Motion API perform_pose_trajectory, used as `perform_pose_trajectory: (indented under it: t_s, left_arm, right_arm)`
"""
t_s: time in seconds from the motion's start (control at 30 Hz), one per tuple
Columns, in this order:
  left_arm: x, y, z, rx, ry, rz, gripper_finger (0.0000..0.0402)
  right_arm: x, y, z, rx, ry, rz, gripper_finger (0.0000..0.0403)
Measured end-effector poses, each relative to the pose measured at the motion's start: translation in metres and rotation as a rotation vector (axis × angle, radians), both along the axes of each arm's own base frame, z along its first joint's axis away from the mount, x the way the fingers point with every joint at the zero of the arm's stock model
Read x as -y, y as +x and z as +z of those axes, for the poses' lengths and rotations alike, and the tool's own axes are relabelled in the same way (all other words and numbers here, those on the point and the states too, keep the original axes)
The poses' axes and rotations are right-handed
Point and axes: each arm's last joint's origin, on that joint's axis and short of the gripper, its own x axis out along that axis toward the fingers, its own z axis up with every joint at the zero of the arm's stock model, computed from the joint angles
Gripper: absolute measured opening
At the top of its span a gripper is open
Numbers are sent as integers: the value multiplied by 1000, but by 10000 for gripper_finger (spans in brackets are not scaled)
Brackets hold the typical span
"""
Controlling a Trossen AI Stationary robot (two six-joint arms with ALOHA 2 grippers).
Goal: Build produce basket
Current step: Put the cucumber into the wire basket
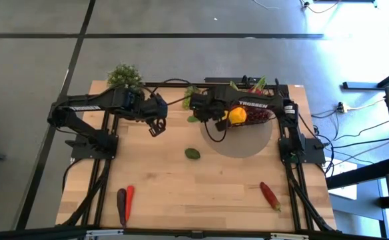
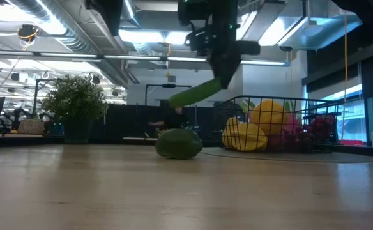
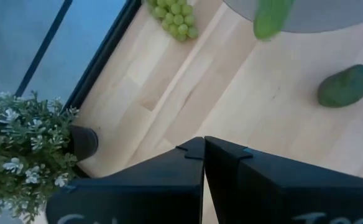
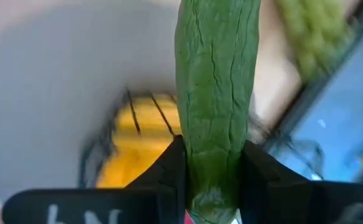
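Note:
A green cucumber (image 2: 196, 94) hangs in the air with my right gripper (image 4: 214, 155) shut on it, just left of the black wire basket (image 2: 301, 105). The basket stands on a grey round mat (image 1: 248, 143) and holds yellow fruits (image 2: 244, 136) and other produce. An avocado (image 1: 192, 154) lies on its side on the wood near the table's middle. Green grapes (image 3: 175, 15) lie at the far edge. My left gripper (image 3: 204, 152) hovers shut and empty at the far left, near the potted plant (image 1: 123, 75). My right gripper pinches the cucumber between its two fingers (image 4: 172, 168), on the cucumber's two sides near one end (image 4: 214, 186). The fingers come steeply from above. The cucumber sticks out past the fingertips, slanting down toward the table's left, lifted clear of the table (image 2: 186, 97).
A red chili (image 1: 270, 195) lies near the front right. A red and a dark long vegetable (image 1: 124, 203) lie side by side at the front left. Bare wood stretches across the near half of the table (image 1: 194, 193).

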Motion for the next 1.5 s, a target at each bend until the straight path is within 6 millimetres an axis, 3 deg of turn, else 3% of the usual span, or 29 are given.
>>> perform_pose_trajectory:
  t_s: [0.13, 0.27, 0.5, 0.7, 1.03, 1.3, 1.5]
  left_arm:
    - [4, -4, 4, 22, 19, 1, 0]
    - [5, -4, 4, 30, 25, 4, 0]
    - [4, -5, 5, 36, 44, 15, 0]
    - [1, -2, 5, 43, 47, 28, 0]
    - [-10, -2, 5, 55, 47, 71, 0]
    - [-19, -3, 5, 58, 49, 108, 0]
    - [-20, -3, 6, 62, 48, 112, 0]
  right_arm:
    - [1, -8, 21, 11, -63, -36, 78]
    - [0, -29, 53, 54, -132, -59, 78]
    - [12, -88, 110, 199, -239, -251, 78]
    - [23, -136, 131, 278, -231, -367, 77]
    - [12, -214, 107, 300, -55, -590, 77]
    - [21, -232, 60, 206, 174, -831, 77]
    - [37, -237, 32, 99, 204, -961, 77]
